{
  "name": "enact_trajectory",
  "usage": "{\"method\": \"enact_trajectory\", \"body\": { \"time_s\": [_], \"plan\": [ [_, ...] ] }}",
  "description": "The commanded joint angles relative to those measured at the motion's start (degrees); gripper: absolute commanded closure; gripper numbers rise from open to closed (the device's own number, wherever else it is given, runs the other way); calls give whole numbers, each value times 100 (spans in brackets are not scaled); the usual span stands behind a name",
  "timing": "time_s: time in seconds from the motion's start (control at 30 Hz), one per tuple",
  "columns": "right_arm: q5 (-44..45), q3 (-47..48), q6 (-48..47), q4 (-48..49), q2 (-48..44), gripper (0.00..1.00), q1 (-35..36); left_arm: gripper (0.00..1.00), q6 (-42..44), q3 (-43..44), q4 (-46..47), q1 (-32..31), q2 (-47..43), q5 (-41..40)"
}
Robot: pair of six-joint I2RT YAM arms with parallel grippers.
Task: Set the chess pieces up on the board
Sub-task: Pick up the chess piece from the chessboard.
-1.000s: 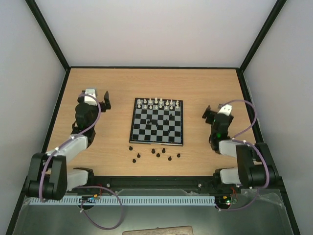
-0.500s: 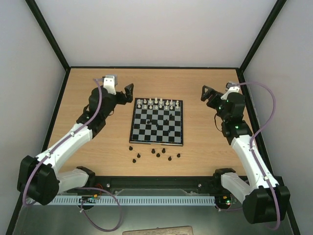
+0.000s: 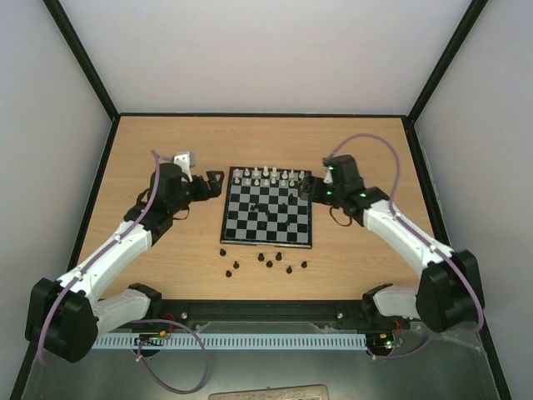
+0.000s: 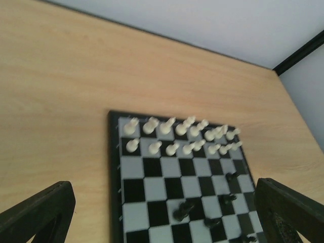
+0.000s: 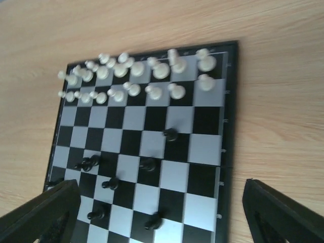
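My left gripper (image 3: 212, 185) and right gripper (image 3: 310, 187) flank the black-and-white chequered chessboard (image 3: 267, 236), both wide open and empty. Tiny black chess pieces (image 3: 269, 263) sit mid-board and just off its near edge. I'd come straight down on one and pinch gently.

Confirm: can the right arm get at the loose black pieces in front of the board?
Probably yes. Right gripper hangs open by the board's far right corner; black pieces sit on bare table, nothing between.
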Motion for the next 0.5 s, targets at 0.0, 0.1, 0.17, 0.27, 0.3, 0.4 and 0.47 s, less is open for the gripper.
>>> {"method": "enact_trajectory", "body": {
  "time_s": [0.0,0.1,0.17,0.27,0.3,0.4,0.47],
  "plan": [
    [1039,818,-299,-774,791,20,774,0,-175,-459,96,279,-223,739],
    [1554,1354,-365,-1020,1447,37,1030,0,-264,-480,88,259,-213,883],
    [1800,1692,-410,-1205,1842,46,1129,1,-278,-363,-106,177,-197,747],
    [1854,2059,-426,-1431,2349,54,1162,0,-213,-288,-455,-46,-253,117],
    [1865,2127,-418,-1464,2476,55,1172,1,-211,-363,-480,-88,-303,-2],
    [1873,2334,-449,-1568,2786,55,1196,1,-333,-644,-490,-108,-413,-199],
    [1900,2503,-480,-1690,3006,56,1201,1,-365,-707,-526,-114,-360,-166]
  ]
}}
